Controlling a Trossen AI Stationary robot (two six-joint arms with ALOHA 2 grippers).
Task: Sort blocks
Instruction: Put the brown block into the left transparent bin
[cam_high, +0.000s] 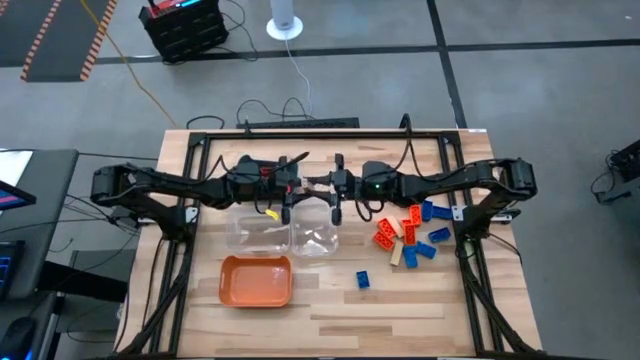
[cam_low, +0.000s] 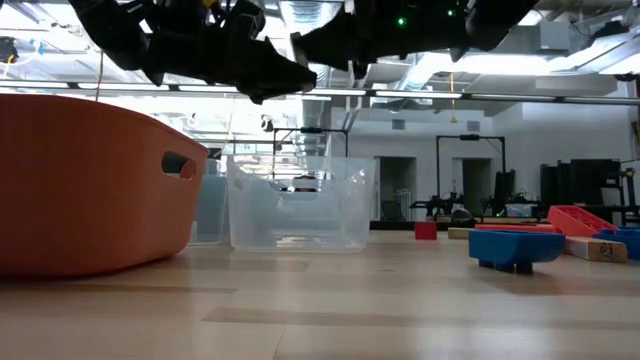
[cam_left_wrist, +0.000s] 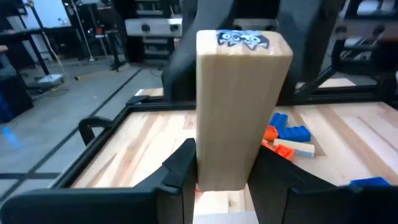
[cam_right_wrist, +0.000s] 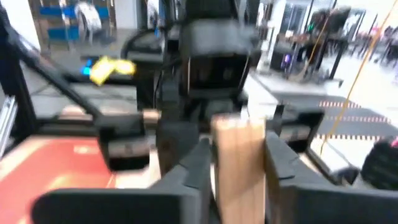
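A pale tan wooden block (cam_left_wrist: 242, 106) with a blue sticker on its top end stands upright in the air over the two clear trays (cam_high: 290, 232). My left gripper (cam_left_wrist: 227, 171) is shut on it, reaching in level from the table's left. My right gripper (cam_right_wrist: 239, 168) faces it from the table's right, with the same block (cam_right_wrist: 239, 155) in front of it. In the high view both grippers, left (cam_high: 300, 187) and right (cam_high: 328, 187), meet nose to nose at mid-table. Several red, orange, blue and tan blocks (cam_high: 410, 235) lie in a loose heap at the right. My left gripper pinches the tan block's lower part (cam_left_wrist: 217, 168) between its two fingers, one on each side face. The fingers come level from the table's left. The block stands upright in the hold, sticker end up, lifted clear of the table and trays.
An orange tray (cam_high: 256, 281) sits near the front left, close to the low camera (cam_low: 90, 180). A single blue block (cam_high: 363, 280) lies apart in front of the heap. Black frame rails (cam_high: 190, 200) run along both table sides. Bare wood stretches along the near edge.
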